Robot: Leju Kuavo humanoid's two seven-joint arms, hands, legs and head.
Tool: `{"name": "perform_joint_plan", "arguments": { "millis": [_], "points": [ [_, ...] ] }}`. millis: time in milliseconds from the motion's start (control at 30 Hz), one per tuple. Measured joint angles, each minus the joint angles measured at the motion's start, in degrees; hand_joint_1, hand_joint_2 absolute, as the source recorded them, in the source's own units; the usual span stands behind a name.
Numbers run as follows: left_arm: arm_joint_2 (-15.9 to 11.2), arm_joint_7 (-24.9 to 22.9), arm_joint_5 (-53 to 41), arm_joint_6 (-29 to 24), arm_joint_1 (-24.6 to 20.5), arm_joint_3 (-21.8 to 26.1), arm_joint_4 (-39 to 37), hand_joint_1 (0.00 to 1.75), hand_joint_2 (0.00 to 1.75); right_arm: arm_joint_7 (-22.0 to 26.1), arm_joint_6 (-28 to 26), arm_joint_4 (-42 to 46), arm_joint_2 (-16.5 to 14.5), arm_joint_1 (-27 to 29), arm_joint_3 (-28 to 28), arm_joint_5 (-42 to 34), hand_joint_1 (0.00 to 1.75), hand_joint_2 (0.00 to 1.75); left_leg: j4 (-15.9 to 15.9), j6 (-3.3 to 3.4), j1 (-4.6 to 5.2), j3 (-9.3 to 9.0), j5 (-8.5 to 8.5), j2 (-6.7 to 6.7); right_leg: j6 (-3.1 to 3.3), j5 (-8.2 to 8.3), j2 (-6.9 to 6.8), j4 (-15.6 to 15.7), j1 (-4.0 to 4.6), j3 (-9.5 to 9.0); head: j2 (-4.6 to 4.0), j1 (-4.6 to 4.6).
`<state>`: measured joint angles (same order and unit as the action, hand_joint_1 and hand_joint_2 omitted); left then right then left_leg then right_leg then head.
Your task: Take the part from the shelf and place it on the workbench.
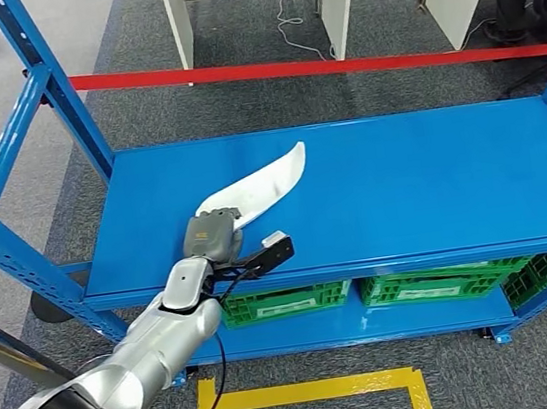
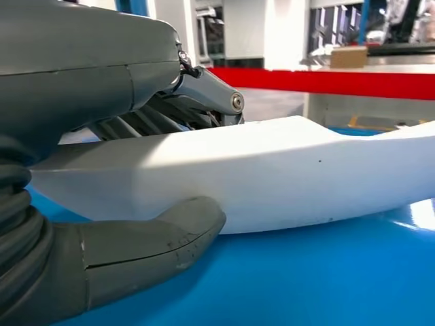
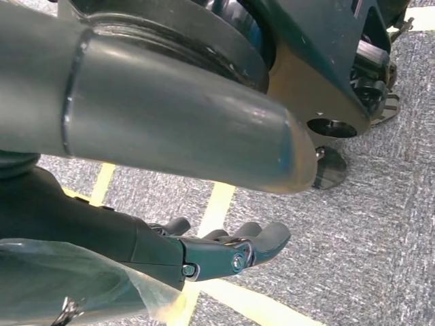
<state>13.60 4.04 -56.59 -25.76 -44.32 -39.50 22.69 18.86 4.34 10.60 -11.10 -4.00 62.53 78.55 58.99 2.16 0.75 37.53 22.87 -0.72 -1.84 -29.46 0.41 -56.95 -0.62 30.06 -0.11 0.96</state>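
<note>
Left hand [image 1: 215,234] grips white part [image 1: 271,181] — seemingly firmly.

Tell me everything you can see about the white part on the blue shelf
The white part is a long, curved, blade-like piece, broad in the middle and tapering to a rounded tip that points away from the robot. Its surface looks smooth, matte and plastic-like, with gently faceted faces. It lies on the blue shelf, near the shelf's left half, angled diagonally. The left hand grips its near end: in the left wrist view the thumb presses one side and the darker fingers wrap the other.
</note>
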Motion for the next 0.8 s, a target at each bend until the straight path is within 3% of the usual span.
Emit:
{"name": "perform_joint_plan", "arguments": {
  "millis": [200,467,633,800],
  "points": [
    [0.19,9.35,7.91,0.12,0.02,3.40,0.77,1.75,1.75,0.50,0.14,0.00,0.00,0.04,0.00,-0.21,0.00,0.00,0.00,0.00,0.00,-0.02,0.00,-0.01,0.01,-0.01,-0.04,0.00,0.00,0.01,0.00,0.01],
    [0.96,13.51,13.07,-1.43,0.82,7.08,2.45,1.75,1.75,0.81,0.10,0.00,0.00,0.10,0.00,-0.31,0.00,0.00,0.00,0.00,0.00,-0.02,0.00,-0.01,0.00,0.00,-0.04,0.00,-0.01,0.00,0.00,0.01],
    [2.40,23.92,30.48,-2.37,4.12,11.38,7.58,1.75,1.75,3.48,-0.97,0.00,0.00,0.15,0.00,-0.75,0.00,0.00,0.00,0.00,0.01,0.01,0.00,0.00,0.00,0.00,0.01,0.00,-0.01,0.00,0.00,0.01],
    [2.36,27.83,43.78,-2.79,8.39,13.11,18.53,1.75,1.75,7.64,-5.54,0.00,-0.49,0.27,0.00,-1.63,0.00,0.00,0.00,-0.02,0.00,0.04,0.03,0.01,0.01,-0.01,0.04,0.00,0.01,0.02,0.00,0.00]
  ]
}}
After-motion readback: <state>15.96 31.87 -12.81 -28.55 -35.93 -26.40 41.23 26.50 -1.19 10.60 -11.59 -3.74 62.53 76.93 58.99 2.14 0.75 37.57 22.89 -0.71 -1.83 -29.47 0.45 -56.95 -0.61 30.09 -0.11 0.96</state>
